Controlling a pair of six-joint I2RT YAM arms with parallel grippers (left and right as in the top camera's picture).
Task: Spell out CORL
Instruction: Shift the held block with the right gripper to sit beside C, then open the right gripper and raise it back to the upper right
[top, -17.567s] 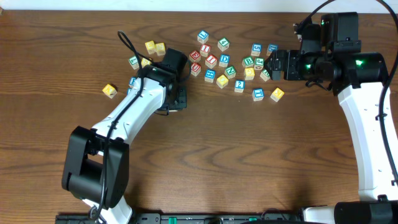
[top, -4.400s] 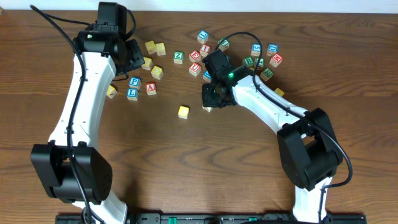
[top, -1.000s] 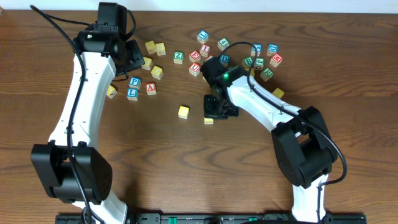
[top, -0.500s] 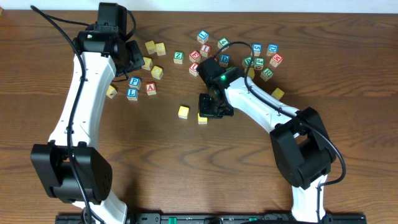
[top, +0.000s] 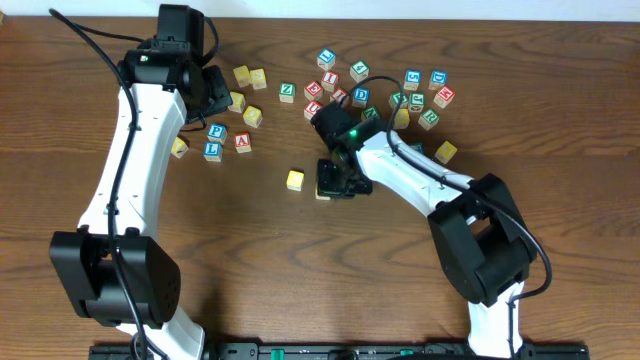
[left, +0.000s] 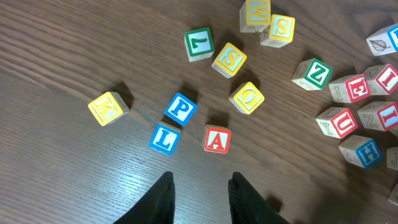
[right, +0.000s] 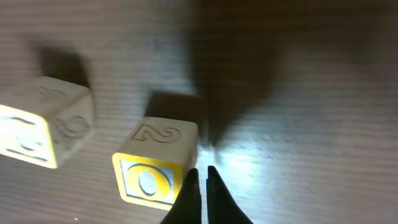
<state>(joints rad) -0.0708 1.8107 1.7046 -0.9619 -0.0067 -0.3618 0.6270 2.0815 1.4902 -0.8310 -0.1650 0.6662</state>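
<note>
Two yellow-faced cubes lie mid-table: one (top: 294, 179) stands free, and the other, an O cube (top: 322, 192), peeks out from under my right gripper (top: 335, 180). In the right wrist view the O cube (right: 155, 163) sits just left of my shut, empty right gripper (right: 202, 173), whose fingers rest against its right side. The other yellow cube (right: 38, 124) is further left, its letter unreadable. The blue L cube (left: 165, 138) lies ahead of my left gripper (left: 200, 180), which is open and empty above the wood. Seen from overhead, the L cube (top: 212, 150) is below my left gripper (top: 218, 92).
A blue P cube (left: 181, 108) and a red A cube (left: 216, 139) flank the L cube. Yellow O (left: 247, 98) and S (left: 229, 58) cubes lie beyond. Several more letter cubes cluster at the back centre (top: 400, 95). A lone yellow cube (top: 178, 147) sits at the left.
My right gripper has slid left, now shut, nudging the yellow O cube closer to the other yellow cube. The left arm has risen and moved left.
</note>
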